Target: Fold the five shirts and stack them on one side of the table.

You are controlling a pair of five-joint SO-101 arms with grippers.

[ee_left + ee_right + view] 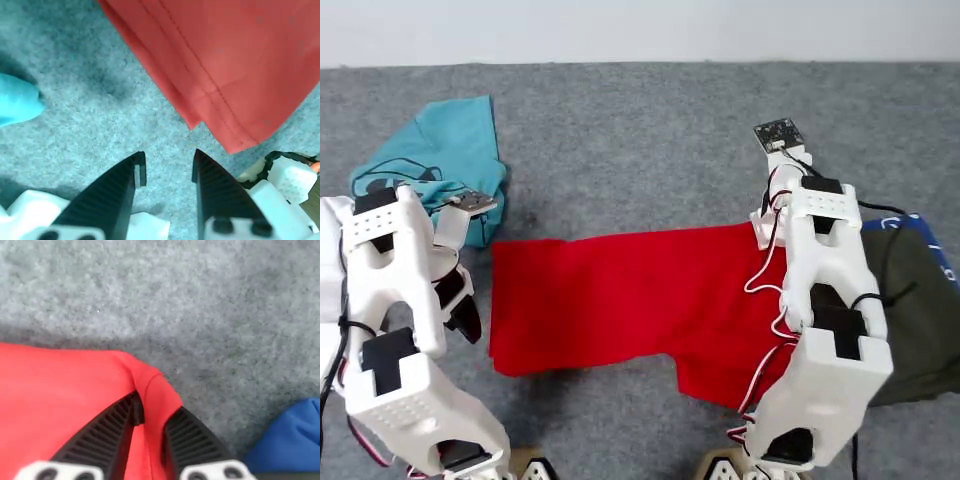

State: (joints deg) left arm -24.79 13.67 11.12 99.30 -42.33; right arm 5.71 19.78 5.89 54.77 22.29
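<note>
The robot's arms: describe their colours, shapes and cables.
The left arm and right arm have blocky white shells with black motors at joints. Red and white wires loop along the right one. Left gripper and right gripper have black ribbed fingers.

plain red shirt (620,295), teal shirt (450,140) — dark print, blue shirt (292,435), olive shirt (920,310), grey table (640,140)

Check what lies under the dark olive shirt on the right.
A blue cloth garment peeks out past the far edge of the dark olive shirt; whatever else lies beneath is covered.
</note>
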